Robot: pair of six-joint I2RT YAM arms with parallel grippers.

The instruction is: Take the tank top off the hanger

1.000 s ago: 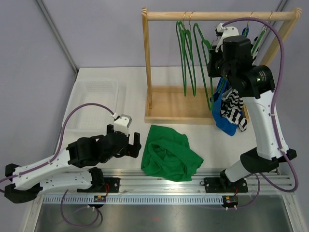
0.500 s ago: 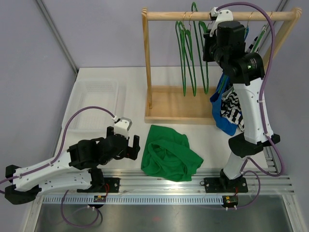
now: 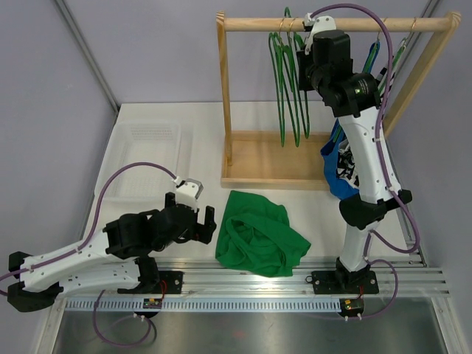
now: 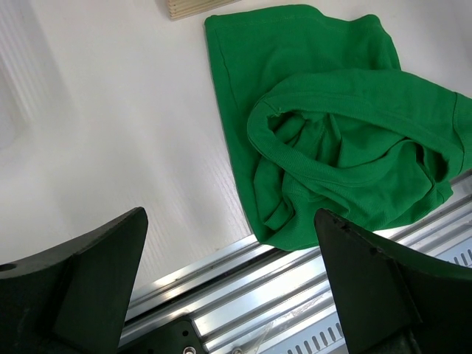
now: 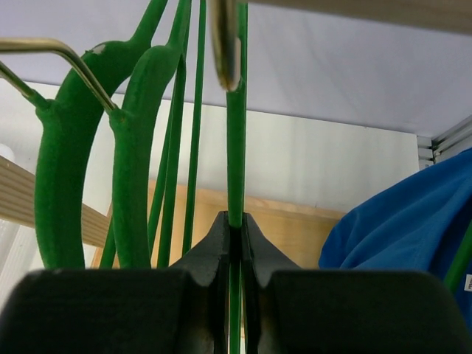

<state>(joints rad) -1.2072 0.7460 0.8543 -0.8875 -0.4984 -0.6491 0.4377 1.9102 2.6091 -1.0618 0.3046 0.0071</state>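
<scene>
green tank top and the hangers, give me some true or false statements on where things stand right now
1. The green tank top lies crumpled on the table. True.
2. The right gripper is open and empty. False: its jaws are shut on the thin wire of a green hanger.
3. The left gripper has hold of the tank top. False: it is wide open well above the table, and the top lies loose ahead of it.
4. A blue garment hangs on the wooden rack, to the right of the held hanger. True.
</scene>
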